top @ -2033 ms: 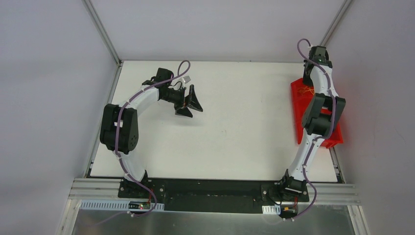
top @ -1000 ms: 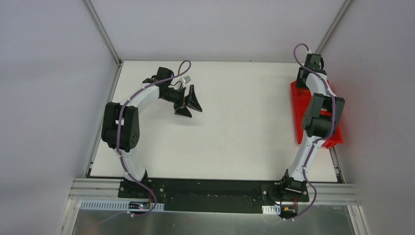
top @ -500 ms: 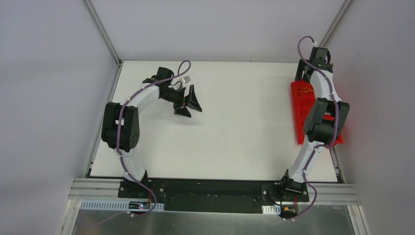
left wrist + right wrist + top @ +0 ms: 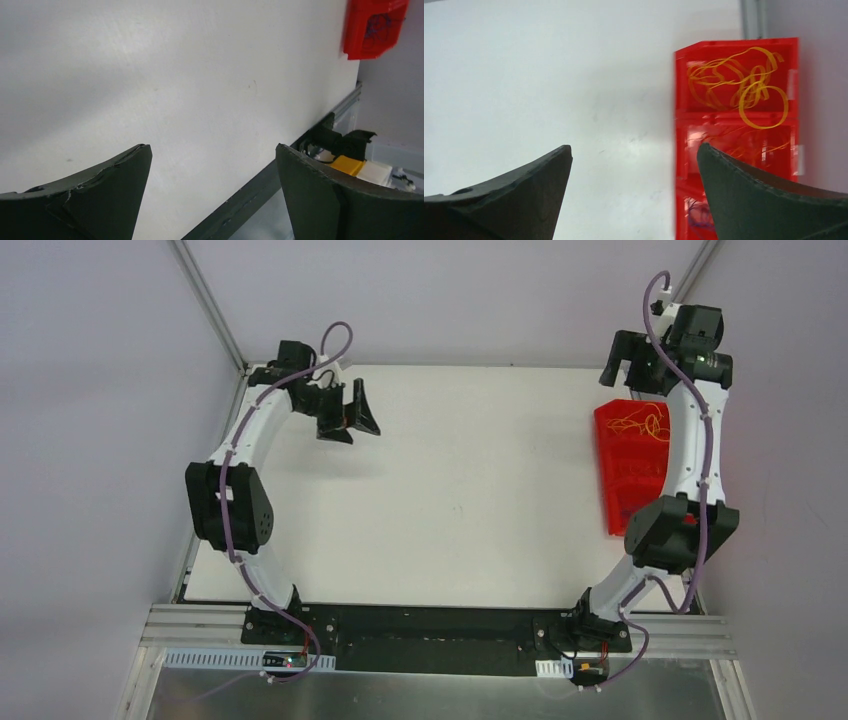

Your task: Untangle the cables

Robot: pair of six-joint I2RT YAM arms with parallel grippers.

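Note:
The cables lie in a red divided bin (image 4: pixel 625 480) at the table's right edge. A loose orange-yellow bundle (image 4: pixel 645 424) fills its far compartment. In the right wrist view the orange-yellow cables (image 4: pixel 736 85) sit in that far compartment, faint red strands (image 4: pixel 749 142) in the middle one and blue-purple ones (image 4: pixel 699 220) in the near one. My right gripper (image 4: pixel 628 365) (image 4: pixel 634 147) hangs open above the bin's far left corner, holding nothing. My left gripper (image 4: pixel 352 423) (image 4: pixel 213 146) is open and empty over the far left of the table, well away from the bin (image 4: pixel 375 25).
The white table (image 4: pixel 480 500) lies between the two arms. Metal frame posts rise at the far corners, close to both wrists. In the left wrist view, the right arm's base (image 4: pixel 345 145) and the table's front rail show beyond the fingers.
My right gripper has opened, risen and swung back off the bin, uncovering the orange-yellow cables. My left arm has drawn back toward the far left corner, still open.

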